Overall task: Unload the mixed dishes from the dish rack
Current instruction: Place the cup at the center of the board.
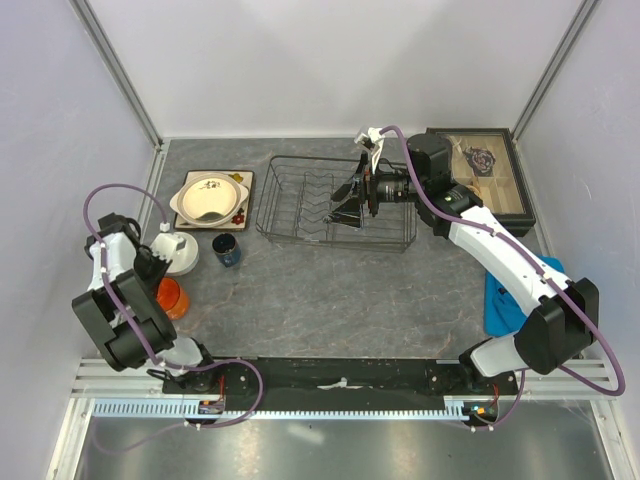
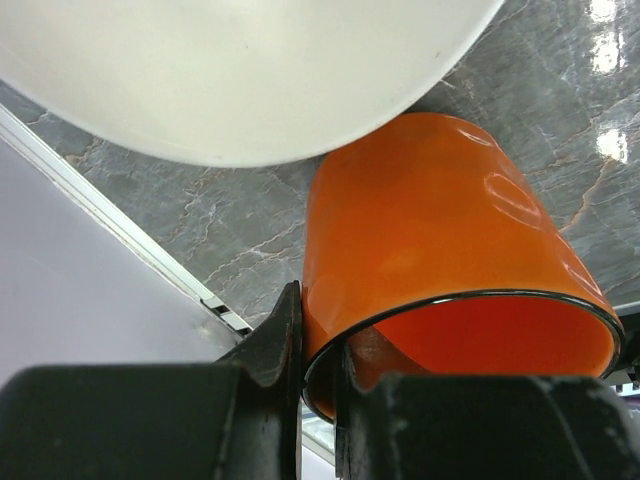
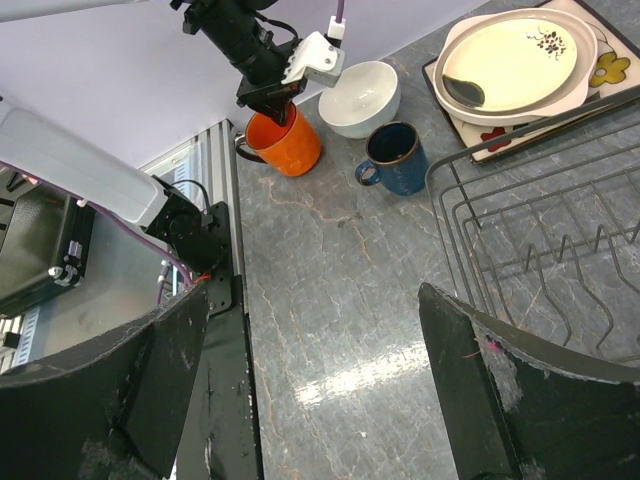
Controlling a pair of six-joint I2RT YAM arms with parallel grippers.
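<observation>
The dish rack (image 1: 335, 205) stands empty at mid-table; its corner shows in the right wrist view (image 3: 520, 230). My right gripper (image 1: 347, 203) hangs open over the rack, with nothing between its fingers (image 3: 312, 296). My left gripper (image 1: 160, 275) is shut on the rim of the orange cup (image 2: 440, 240), one finger inside and one outside. The cup (image 1: 172, 297) stands upright on the table at the left (image 3: 283, 145). Beside it are the white bowl (image 1: 178, 252) and the dark blue mug (image 1: 227, 249). The square flowered plate (image 1: 241, 186) carries the cream bowl (image 1: 210, 197) and the round pale plate (image 3: 510, 62).
A black glass-lidded box (image 1: 482, 170) sits at the back right behind the right arm. A blue object (image 1: 498, 297) lies at the right edge. The side wall and a metal rail (image 2: 120, 240) run close to the cup on the left.
</observation>
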